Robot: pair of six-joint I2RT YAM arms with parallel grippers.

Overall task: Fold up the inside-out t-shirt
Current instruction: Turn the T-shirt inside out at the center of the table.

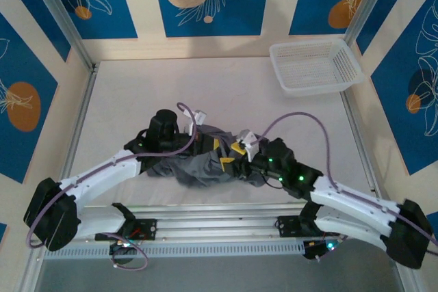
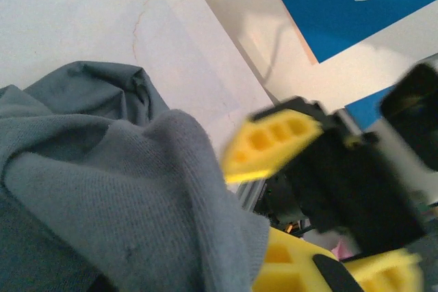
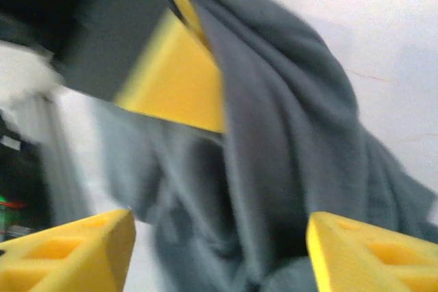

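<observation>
Cloth of the inside-out t-shirt (image 1: pixel 195 169) lies bunched toward 6 o'clock on the table (image 1: pixel 137 94), its sleeves and collar lost in folds and its ends covered by both arms. The left gripper (image 1: pixel 216 144) is clamped on a raised fold, blurred in the right wrist view. The right gripper (image 3: pixel 219 220) gapes wide, holding nothing. Bare tabletop runs from 9 to 12 o'clock. A white mesh basket (image 1: pixel 277 66) sits at 1 o'clock with only its mesh floor showing.

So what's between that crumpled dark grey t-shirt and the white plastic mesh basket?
Top view: bare white tabletop and a looping purple cable lie between the grey t-shirt and the mesh basket.
</observation>
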